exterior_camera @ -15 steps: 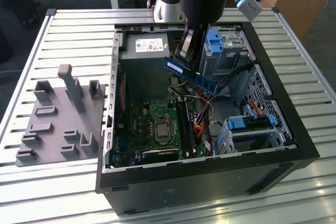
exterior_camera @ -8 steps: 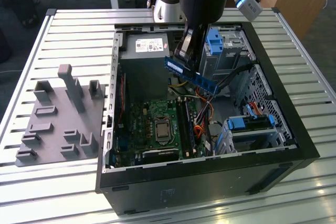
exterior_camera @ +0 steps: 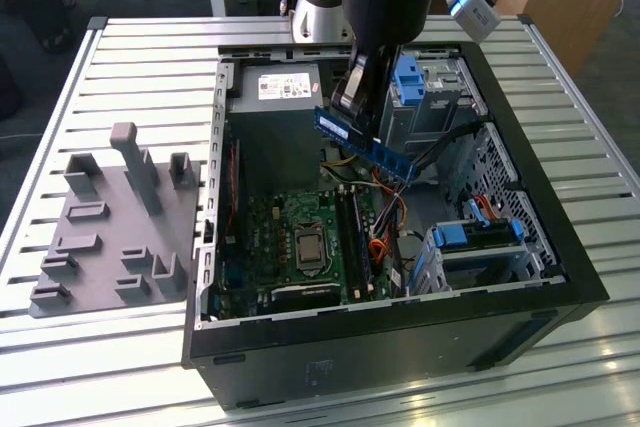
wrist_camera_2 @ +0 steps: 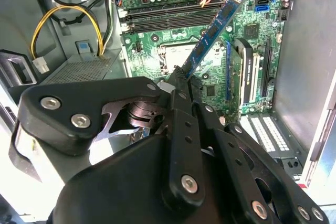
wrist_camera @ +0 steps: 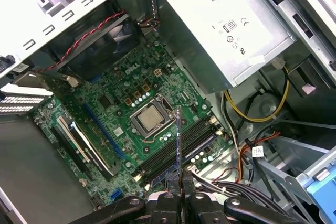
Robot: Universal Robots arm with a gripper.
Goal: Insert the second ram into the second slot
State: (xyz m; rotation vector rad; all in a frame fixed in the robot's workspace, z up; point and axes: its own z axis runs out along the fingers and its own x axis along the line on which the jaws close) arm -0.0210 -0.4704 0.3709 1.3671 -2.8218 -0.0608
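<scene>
Grips ram (wrist_camera_2: 212,32) in clenched gripper (wrist_camera_2: 178,85), tilted above board (wrist_camera_2: 252,30) slots (wrist_camera_2: 157,22); hides held middle between fingers (wrist_camera_2: 185,109); cannot tell which slot lies beneath.

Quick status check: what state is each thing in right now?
Thin blue RAM stick: clamped near its middle, held above the green motherboard, not seated.
Black gripper: shut on the stick.
Black computer case: on its side, open.
Silver processor chip: seated, uncovered.
</scene>
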